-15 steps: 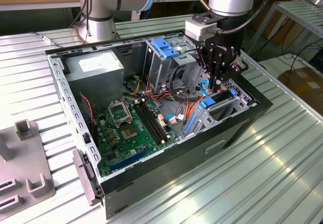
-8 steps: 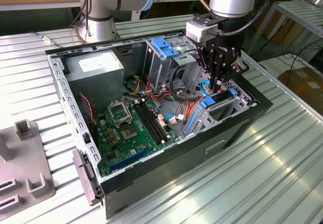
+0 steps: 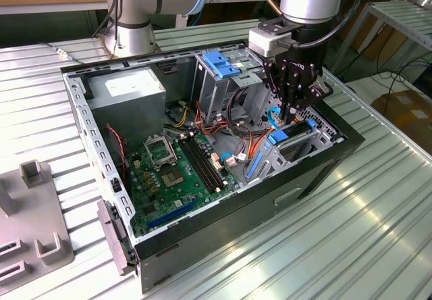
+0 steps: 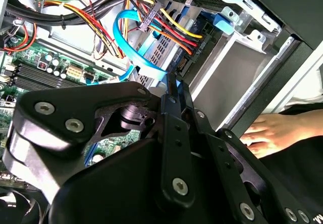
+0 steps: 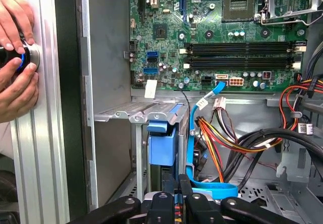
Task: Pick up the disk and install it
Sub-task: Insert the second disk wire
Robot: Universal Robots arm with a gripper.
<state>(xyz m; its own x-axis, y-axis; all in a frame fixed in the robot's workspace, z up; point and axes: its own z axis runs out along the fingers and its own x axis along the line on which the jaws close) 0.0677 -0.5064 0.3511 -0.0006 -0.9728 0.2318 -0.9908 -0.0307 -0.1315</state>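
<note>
Since the disk (image 3: 289, 136) sits on edge inside the drive bay at the front corner of the open computer case (image 3: 223, 232), the pick-up looks done and the install well along, though I cannot tell whether the disk is pushed fully home. From the exterior view, the gripper (image 3: 291, 116) hangs straight above the bay, its tips just over the disk's blue frame. This view alone gives the whole layout: the case lying on a ribbed metal table (image 3: 351, 246), the motherboard (image 3: 182, 165) in its floor, and a metal cage with a blue handle (image 3: 219, 63) further back. In the second wrist view the gripper (image 4: 174, 80) shows up close, the two fingers pressed side by side with a narrow gap between them, so it is probably closed on something thin. Past the tips lie a looped blue data cable (image 4: 123, 32) and a bundle of coloured power wires (image 4: 171, 27). A person's hand (image 4: 267, 133) rests just outside the case wall. In the first wrist view, looking down past the gripper (image 5: 182, 177), the disk (image 5: 161, 146) is framed by the bay rails, its blue clip uppermost and near the tips, while the blue cable (image 5: 194, 148) hangs loose beside it, seemingly not plugged into the disk. The motherboard (image 5: 222, 32) spreads beyond, and two hands (image 5: 15, 57) hold a round knob at the table edge, outside the case.
</note>
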